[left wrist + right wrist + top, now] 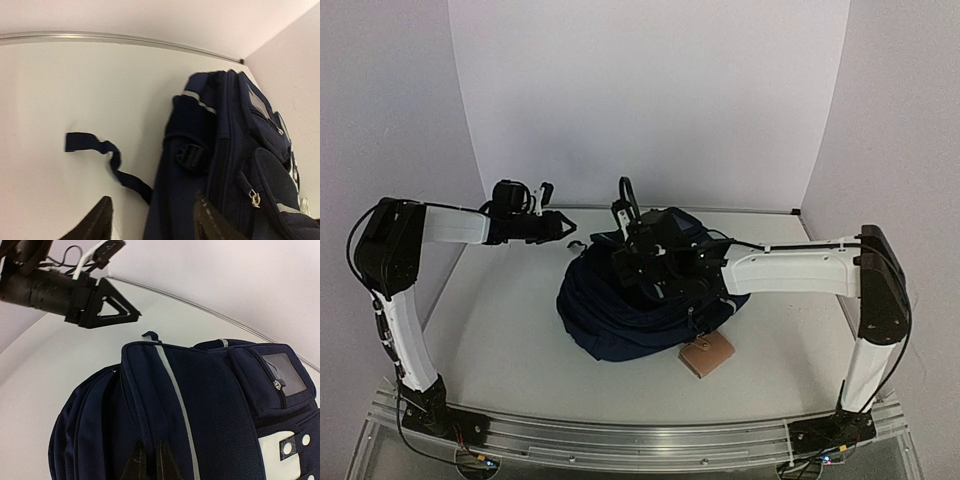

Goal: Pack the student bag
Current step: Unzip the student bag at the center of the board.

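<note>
**Student bag point(640, 310) slumped mid-table; one arm on it, one beside it**

Top view: the bag lies in a heap at the middle of the white table point(500, 340); navy fabric, largest item present; a small tan object point(706, 355) lies on the table against the bag's near right edge.

Left wrist view: left gripper point(152, 197) has its two dark fingers point(97, 222) well apart; nothing between them but bare table and the bag's lower edge; no contact seen. The bag fills the right half of this view, lying on its side; a loose strap point(100, 149) trails from it across the table, flat and kinked; a black buckle point(190, 157) sits on the bag's side; a metal zip pull point(254, 197) hangs at a zip further right. A metal rail point(125, 39) runs along the table's far edge, below the wall.

Right wrist view: right gripper point(150, 447) has its fingers drawn together, only a thin slit between them; the tips are at the bag's fabric beside a seam; whether any cloth is pinched, cannot tell. A white reflective stripe point(175, 385) runs down the mesh panel ahead of the fingers; to the right is a pocket with a clear window point(282, 374); below that is a white patch point(290, 445). The left arm's black head appears at upper left, off the bag's far corner and clear of it.
</note>
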